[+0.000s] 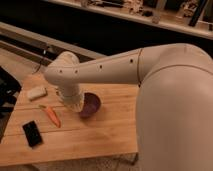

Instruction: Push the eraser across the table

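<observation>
Light wooden table (110, 131), eraser (36, 93), carrot (52, 115), flat black object (32, 133), purple bowl (91, 104), gripper (75, 104) beside bowl

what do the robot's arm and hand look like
The arm is thick, rounded and off-white, with a row of small dark dots along the forearm; no cables show. The hand, pale too, is at its lower end above the table, beside the purple bowl.

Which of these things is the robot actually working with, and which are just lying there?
For the job: eraser, table, gripper down beside the bowl.
Just lying about: bowl, carrot, flat black object.
</observation>
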Motion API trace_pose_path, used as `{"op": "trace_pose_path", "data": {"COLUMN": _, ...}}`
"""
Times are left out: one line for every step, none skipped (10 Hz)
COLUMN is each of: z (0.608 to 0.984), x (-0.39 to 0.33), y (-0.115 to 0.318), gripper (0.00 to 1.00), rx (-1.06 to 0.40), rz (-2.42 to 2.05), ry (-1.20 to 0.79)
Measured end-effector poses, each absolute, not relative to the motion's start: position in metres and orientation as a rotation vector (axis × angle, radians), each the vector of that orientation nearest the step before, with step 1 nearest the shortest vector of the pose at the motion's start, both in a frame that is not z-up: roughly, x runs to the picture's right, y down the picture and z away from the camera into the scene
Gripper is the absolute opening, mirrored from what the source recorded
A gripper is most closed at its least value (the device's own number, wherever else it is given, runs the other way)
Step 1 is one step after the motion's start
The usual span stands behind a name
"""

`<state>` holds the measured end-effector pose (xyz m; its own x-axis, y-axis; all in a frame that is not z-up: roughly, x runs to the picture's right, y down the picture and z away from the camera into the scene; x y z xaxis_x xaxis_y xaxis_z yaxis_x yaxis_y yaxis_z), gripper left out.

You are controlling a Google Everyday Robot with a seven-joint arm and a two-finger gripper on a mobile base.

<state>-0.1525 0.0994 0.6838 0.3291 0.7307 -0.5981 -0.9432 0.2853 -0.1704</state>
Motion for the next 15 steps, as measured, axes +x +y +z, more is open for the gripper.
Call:
{"op": "trace_pose_path", "data": {"z": 0.679, "x": -0.167, "y": 0.1, "gripper": 0.0, "rx": -0.554, "rz": 1.119, "ry": 0.436}}
{"op": "trace_pose_path", "data": {"z": 0.674, "x": -0.184, "y": 0.101, "gripper": 0.0, "rx": -0.559, "rz": 1.06, "ry": 0.42}}
{"op": "trace_pose_path", "data": {"z": 0.671, "x": -0.193, "y": 0.101, "gripper": 0.0, "rx": -0.561, "rz": 1.03, "ry": 0.412}}
{"op": "trace_pose_path", "data": {"z": 0.669, "x": -0.206, "y": 0.102, "gripper": 0.0, "rx": -0.572, "rz": 0.986, "ry": 0.412}}
{"op": "trace_pose_path", "data": {"z": 0.669, "x": -0.215, "y": 0.104, "gripper": 0.0, "rx": -0.586, "rz": 0.958, "ry": 0.418}}
{"op": "trace_pose_path", "data": {"z": 0.672, "x": -0.222, "y": 0.105, "gripper": 0.0, "rx": -0.597, "rz": 0.938, "ry": 0.424}}
{"op": "trace_pose_path", "data": {"z": 0.678, "x": -0.232, "y": 0.107, "gripper": 0.0, "rx": -0.613, "rz": 0.911, "ry": 0.437}}
{"op": "trace_pose_path", "data": {"z": 0.682, "x": -0.24, "y": 0.108, "gripper": 0.0, "rx": -0.622, "rz": 0.896, "ry": 0.442}}
{"op": "trace_pose_path", "data": {"z": 0.689, "x": -0.249, "y": 0.111, "gripper": 0.0, "rx": -0.633, "rz": 0.885, "ry": 0.45}}
{"op": "trace_pose_path", "data": {"z": 0.701, "x": -0.254, "y": 0.112, "gripper": 0.0, "rx": -0.641, "rz": 0.888, "ry": 0.463}}
{"op": "trace_pose_path", "data": {"z": 0.71, "x": -0.254, "y": 0.114, "gripper": 0.0, "rx": -0.645, "rz": 0.897, "ry": 0.476}}
{"op": "trace_pose_path", "data": {"z": 0.723, "x": -0.251, "y": 0.119, "gripper": 0.0, "rx": -0.655, "rz": 0.921, "ry": 0.501}}
{"op": "trace_pose_path", "data": {"z": 0.732, "x": -0.245, "y": 0.124, "gripper": 0.0, "rx": -0.664, "rz": 0.944, "ry": 0.522}}
{"op": "trace_pose_path", "data": {"z": 0.743, "x": -0.237, "y": 0.13, "gripper": 0.0, "rx": -0.676, "rz": 0.974, "ry": 0.543}}
{"op": "trace_pose_path", "data": {"z": 0.749, "x": -0.23, "y": 0.133, "gripper": 0.0, "rx": -0.683, "rz": 0.995, "ry": 0.555}}
